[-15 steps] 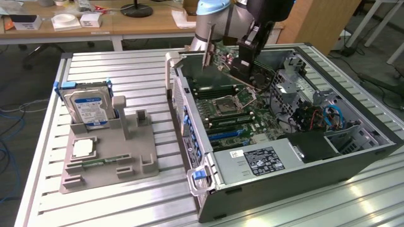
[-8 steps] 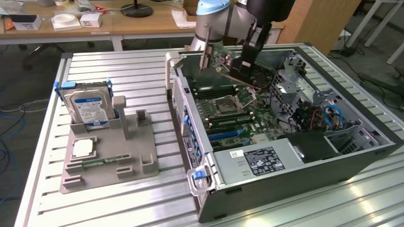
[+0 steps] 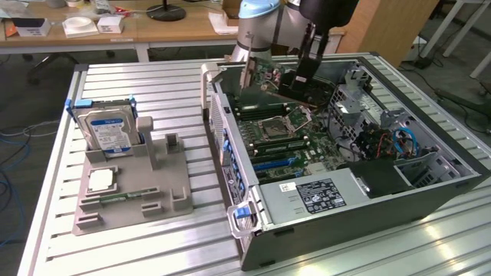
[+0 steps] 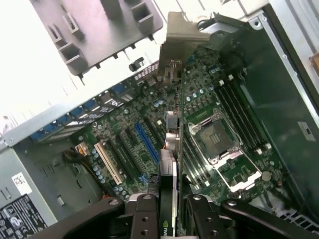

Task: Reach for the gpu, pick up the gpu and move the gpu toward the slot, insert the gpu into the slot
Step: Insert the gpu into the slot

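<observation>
Gpu (image 4: 170,159), clamped edge-on in the pincer (image 4: 172,201), hangs above the motherboard (image 4: 204,94), its long axis at an angle to the blue slot (image 4: 147,142), which lies apart beside it.

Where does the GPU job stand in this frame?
Done: the reach and pick-up. The hand is shut on the gpu, which is held up off the board. In hand: the carry, with the card inside the open case above the motherboard. Left: the insertion, since the blue slot is empty and the card's edge is not in it.
</observation>
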`<state>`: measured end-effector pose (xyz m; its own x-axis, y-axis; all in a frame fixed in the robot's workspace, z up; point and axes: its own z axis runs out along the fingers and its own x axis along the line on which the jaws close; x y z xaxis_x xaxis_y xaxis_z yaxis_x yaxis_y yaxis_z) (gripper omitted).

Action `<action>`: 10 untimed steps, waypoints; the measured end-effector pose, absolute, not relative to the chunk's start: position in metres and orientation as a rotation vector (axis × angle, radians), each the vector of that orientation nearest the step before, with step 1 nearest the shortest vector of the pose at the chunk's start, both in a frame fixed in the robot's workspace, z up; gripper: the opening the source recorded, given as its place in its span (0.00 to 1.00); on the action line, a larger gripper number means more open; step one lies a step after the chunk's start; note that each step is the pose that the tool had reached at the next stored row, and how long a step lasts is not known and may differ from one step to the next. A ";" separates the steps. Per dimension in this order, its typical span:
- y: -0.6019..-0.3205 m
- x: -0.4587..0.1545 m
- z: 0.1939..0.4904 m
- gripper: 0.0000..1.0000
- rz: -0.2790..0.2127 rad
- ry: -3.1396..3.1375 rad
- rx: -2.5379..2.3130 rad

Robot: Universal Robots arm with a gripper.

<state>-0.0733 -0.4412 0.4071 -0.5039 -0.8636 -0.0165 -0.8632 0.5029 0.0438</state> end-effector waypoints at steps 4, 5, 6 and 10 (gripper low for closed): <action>-0.441 -0.071 0.406 0.27 -0.072 -2.682 1.617; -0.441 -0.070 0.405 0.27 -0.072 -2.677 1.626; -0.441 -0.069 0.405 0.27 -0.071 -2.674 1.633; -0.441 -0.065 0.403 0.27 -0.067 -2.661 1.661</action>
<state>-0.0652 -0.4412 0.4031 -0.4394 -0.8981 -0.0191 -0.8979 0.4385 0.0387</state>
